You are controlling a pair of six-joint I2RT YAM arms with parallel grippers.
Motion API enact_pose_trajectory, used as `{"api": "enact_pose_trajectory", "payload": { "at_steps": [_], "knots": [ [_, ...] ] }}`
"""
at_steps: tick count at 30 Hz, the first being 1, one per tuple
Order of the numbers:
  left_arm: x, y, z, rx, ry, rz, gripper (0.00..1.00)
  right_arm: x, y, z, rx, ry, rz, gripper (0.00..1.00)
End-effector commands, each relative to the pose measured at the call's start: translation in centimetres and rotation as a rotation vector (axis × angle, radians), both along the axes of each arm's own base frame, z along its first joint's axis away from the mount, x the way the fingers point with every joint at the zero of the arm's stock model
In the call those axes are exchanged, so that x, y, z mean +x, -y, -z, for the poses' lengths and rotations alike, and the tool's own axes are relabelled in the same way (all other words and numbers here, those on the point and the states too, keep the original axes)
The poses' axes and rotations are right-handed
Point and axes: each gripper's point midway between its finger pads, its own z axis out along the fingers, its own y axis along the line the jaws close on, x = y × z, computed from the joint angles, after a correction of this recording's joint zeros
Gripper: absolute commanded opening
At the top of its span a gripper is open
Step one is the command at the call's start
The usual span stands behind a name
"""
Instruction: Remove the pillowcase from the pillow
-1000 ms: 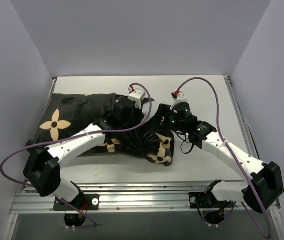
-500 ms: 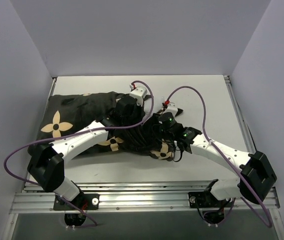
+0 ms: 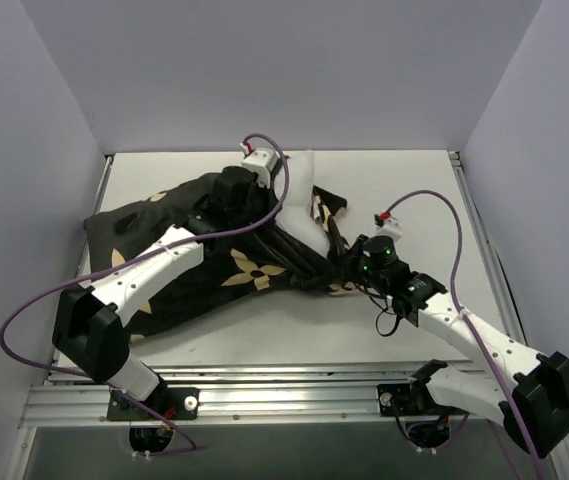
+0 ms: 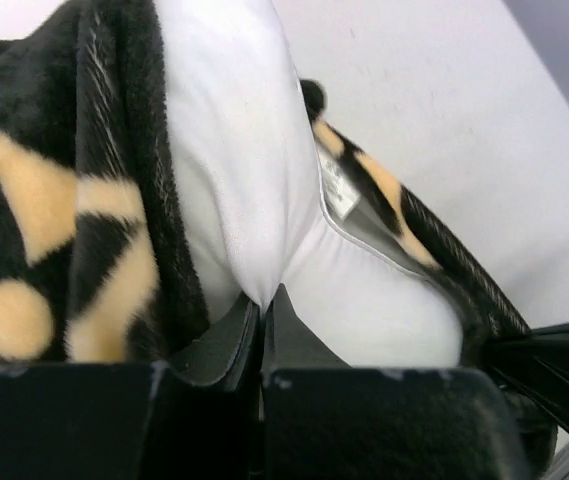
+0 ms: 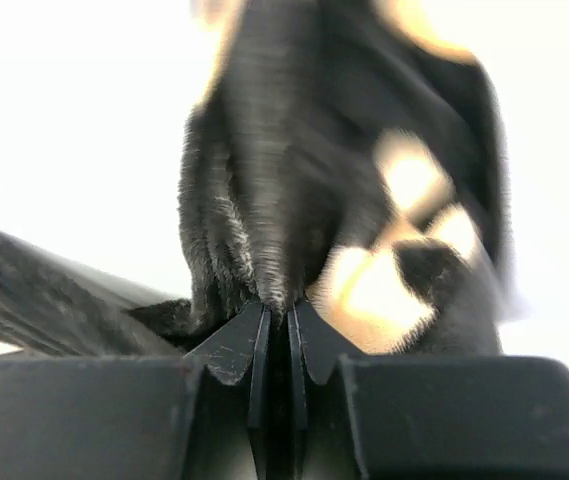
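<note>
The black pillowcase (image 3: pixel 189 265) with tan flower motifs lies across the table's left and middle, stretched between my two arms. A white corner of the pillow (image 3: pixel 302 200) sticks out of its open end at the back centre. My left gripper (image 3: pixel 264 205) is shut on that white pillow fabric (image 4: pixel 234 150), pinched at the fingertips (image 4: pixel 262 302), with pillowcase pile (image 4: pixel 54 200) beside it and its hem (image 4: pixel 414 225) to the right. My right gripper (image 3: pixel 344 268) is shut on a bunched fold of the pillowcase (image 5: pixel 294 180), its jaws (image 5: pixel 279 310) nearly touching.
Grey walls close in the table (image 3: pixel 404 180) on the left, back and right. A metal rail (image 3: pixel 284 385) runs along the near edge by the arm bases. Purple cables (image 3: pixel 434 205) loop above both arms.
My right gripper has shut on the pillowcase's edge and pulled it right and toward me. My left gripper has drawn the pillow back, and its white corner now shows.
</note>
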Motion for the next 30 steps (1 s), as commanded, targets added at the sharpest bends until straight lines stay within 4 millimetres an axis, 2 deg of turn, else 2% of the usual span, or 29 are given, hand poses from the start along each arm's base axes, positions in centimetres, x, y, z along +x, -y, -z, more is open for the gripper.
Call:
{"api": "enact_pose_trajectory", "payload": {
  "at_steps": [1, 3, 6, 9, 11, 13, 15, 16, 17, 18, 19, 20, 21, 22, 23, 24, 25, 26, 27, 28, 29, 30],
  "knots": [
    [3.6, -5.9, -11.2, -0.126, 0.214, -0.172, 0.02, -2.6, 8.8, 5.8, -0.212, -0.179, 0.189, 0.0],
    [3.6, -6.5, -12.3, -0.15, 0.219, -0.164, 0.02, -3.2, 9.3, 6.4, -0.2, -0.198, 0.191, 0.0],
    [4.2, -8.2, -12.8, -0.142, 0.226, -0.2, 0.02, -3.6, 9.5, 6.8, -0.169, -0.218, 0.196, 0.0],
    [5.1, -9.9, -12.2, -0.114, 0.211, -0.243, 0.02, -3.8, 9.8, 6.0, -0.144, -0.201, 0.199, 0.0],
    [5.5, -10.3, -12.1, -0.122, 0.199, -0.252, 0.02, -3.8, 9.9, 6.0, -0.143, -0.195, 0.197, 0.0],
    [5.4, -9.3, -12.6, -0.175, 0.199, -0.216, 0.02, -3.5, 9.3, 6.2, -0.127, -0.183, 0.17, 0.0],
    [5.1, -7.8, -13.1, -0.241, 0.191, -0.16, 0.02, -3.6, 7.4, 6.7, -0.068, -0.197, 0.084, 0.0],
    [4.8, -6.5, -14.2, -0.32, 0.195, -0.111, 0.02, -2.7, 5.8, 6.1, -0.006, -0.143, 0.037, 0.0],
    [4.8, -5.5, -14.2, -0.352, 0.186, -0.083, 0.02, -2.6, 4.6, 5.8, 0.033, -0.128, -0.009, 0.0],
    [4.8, -4.8, -14.5, -0.383, 0.183, -0.063, 0.02, -2.4, 2.4, 5.2, 0.088, -0.1, -0.087, 0.0],
    [4.8, -3.8, -15.8, -0.435, 0.204, -0.033, 0.02, -2.4, 1.3, 5.0, 0.102, -0.094, -0.119, 0.0],
    [5.3, -3.0, -16.3, -0.448, 0.21, -0.02, 0.02, -2.2, -0.1, 4.2, 0.108, -0.072, -0.158, 0.0],
    [5.3, -1.9, -16.6, -0.454, 0.21, -0.001, 0.02, -2.9, -2.1, 4.4, 0.075, -0.072, -0.21, 0.0],
    [5.5, -1.2, -16.9, -0.451, 0.219, 0.011, 0.02, -3.1, -3.1, 4.2, 0.06, -0.059, -0.235, 0.0],
    [6.4, -0.1, -15.8, -0.437, 0.201, 0.026, 0.02, -3.0, -4.2, 3.2, 0.05, -0.031, -0.264, 0.02],
    [6.5, 0.8, -17.7, -0.452, 0.231, 0.055, 0.02, -3.2, -4.9, 3.4, 0.038, -0.031, -0.279, 0.11],
    [6.8, 1.5, -17.5, -0.439, 0.225, 0.072, 0.02, -3.6, -5.5, 3.2, 0.03, -0.017, -0.292, 0.15],
    [7.8, 2.6, -15.9, -0.42, 0.198, 0.087, 0.02, -3.8, -5.7, 3.0, 0.027, -0.01, -0.297, 0.21],
    [8.0, 3.2, -16.2, -0.401, 0.2, 0.103, 0.02, -4.1, -5.6, 2.7, 0.027, -0.001, -0.301, 0.32],
    [8.3, 3.6, -15.8, -0.386, 0.198, 0.112, 0.02, -4.3, -5.4, 2.5, 0.016, 0.009, -0.298, 0.37],
    [8.7, 4.5, -14.2, -0.363, 0.172, 0.134, 0.02, -4.5, -5.2, 2.3, 0.004, 0.017, -0.298, 0.43],
    [8.7, 4.9, -14.3, -0.352, 0.179, 0.155, 0.02, -5.0, -4.7, 1.9, -0.008, 0.019, -0.299, 0.55]
  ]
}}
